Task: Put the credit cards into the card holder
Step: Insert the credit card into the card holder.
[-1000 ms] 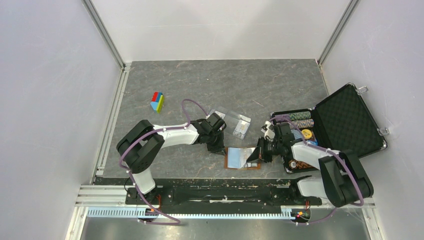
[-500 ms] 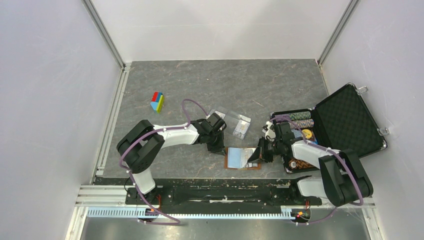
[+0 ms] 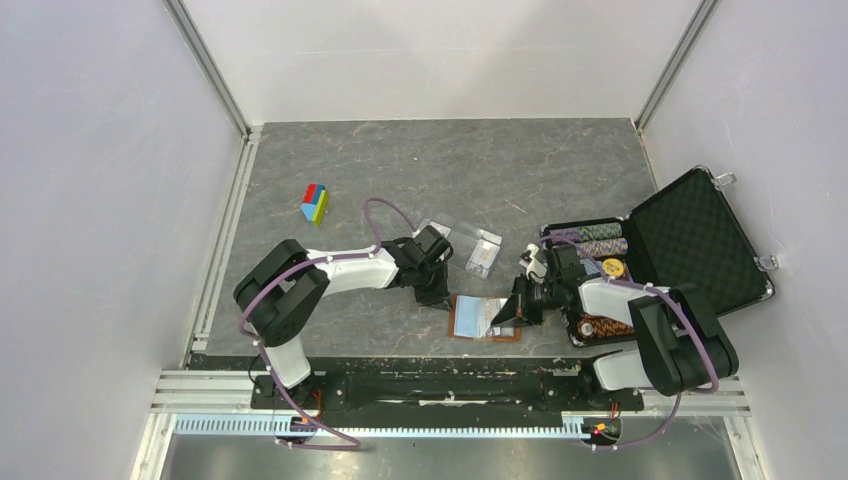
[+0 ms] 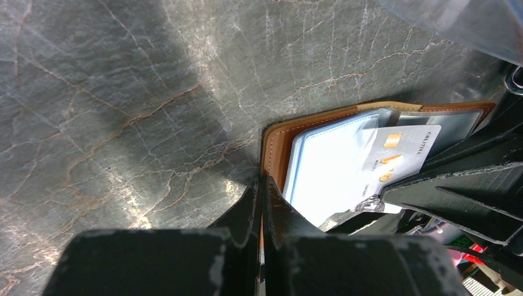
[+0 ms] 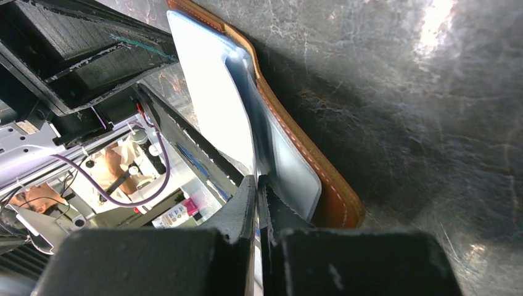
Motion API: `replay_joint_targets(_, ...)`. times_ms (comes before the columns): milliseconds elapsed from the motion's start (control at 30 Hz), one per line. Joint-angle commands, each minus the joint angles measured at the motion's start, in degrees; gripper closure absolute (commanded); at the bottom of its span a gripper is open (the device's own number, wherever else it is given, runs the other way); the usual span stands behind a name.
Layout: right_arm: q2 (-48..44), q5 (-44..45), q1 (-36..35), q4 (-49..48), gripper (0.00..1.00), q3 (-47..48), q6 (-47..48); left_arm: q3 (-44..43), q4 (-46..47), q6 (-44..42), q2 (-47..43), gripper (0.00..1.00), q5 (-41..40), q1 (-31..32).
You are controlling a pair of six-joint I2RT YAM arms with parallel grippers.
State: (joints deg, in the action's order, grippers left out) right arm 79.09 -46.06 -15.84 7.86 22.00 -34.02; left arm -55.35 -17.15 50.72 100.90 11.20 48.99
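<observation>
Nearest the arm bases, the card holder (image 3: 472,318) lies open on the bench (image 3: 400,170), pale sleeves up. The left gripper (image 3: 438,297) is clenched on its left leather edge. The right gripper (image 3: 508,314) pinches a credit card (image 4: 398,157) that lies across the sleeves. Beyond sits a clear tray (image 3: 470,247); its contents I cannot tell. To the right, an open black case (image 3: 695,240) holds rows of chips (image 3: 598,240).
</observation>
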Motion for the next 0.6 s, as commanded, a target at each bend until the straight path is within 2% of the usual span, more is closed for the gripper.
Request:
replay_joint_targets(0,1.7,1.3,-0.1,-2.3,1.00,0.2,0.5,-0.8,-1.3,-0.7,1.7,0.98,-1.0,0.7)
replay_joint_targets(367,1.5,4.5,-0.8,-13.0,1.00,-2.5,-3.9,-0.5,-1.4,-0.3,1.2,0.98,-1.2,0.8)
replay_joint_targets(567,4.3,4.4,-3.8,-15.2,0.99,-2.7,-4.5,-0.6,-1.7,-0.2,0.9,0.98,-1.3,0.8)
